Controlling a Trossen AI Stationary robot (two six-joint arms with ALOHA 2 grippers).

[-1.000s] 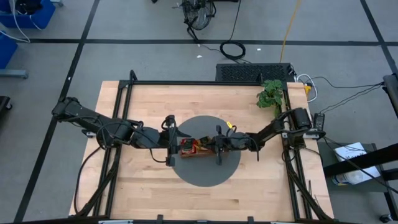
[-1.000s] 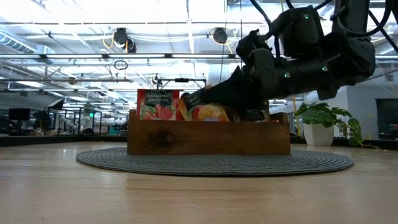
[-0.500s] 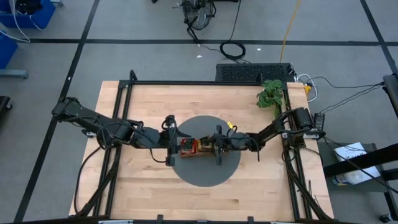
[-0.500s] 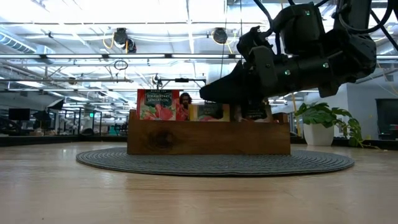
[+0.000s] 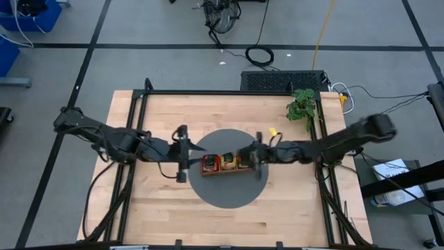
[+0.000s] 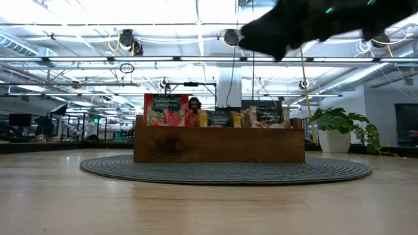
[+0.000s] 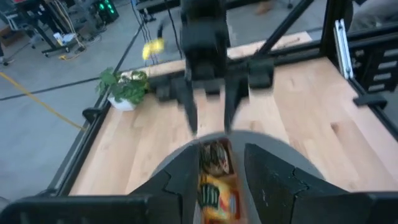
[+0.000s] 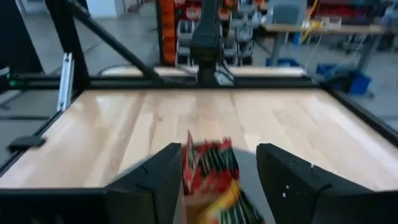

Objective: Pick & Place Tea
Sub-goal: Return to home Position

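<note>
Wooden tray (image 6: 219, 145) stands centred on the round grey mat (image 5: 229, 191), with a bare mat margin on every side of it. Tea packets (image 6: 166, 109) stand upright inside the tray, tops above the rim: red at the left end, yellow in the middle, whitish at the right end. Left gripper (image 5: 187, 151) is just off the tray's left end, fingers (image 7: 180, 183) apart, empty. Right gripper (image 5: 255, 154) is at the tray's right end, raised above it, fingers (image 8: 155, 183) apart, empty. Potted plant (image 5: 302, 105) stands well apart from the tray.
</note>
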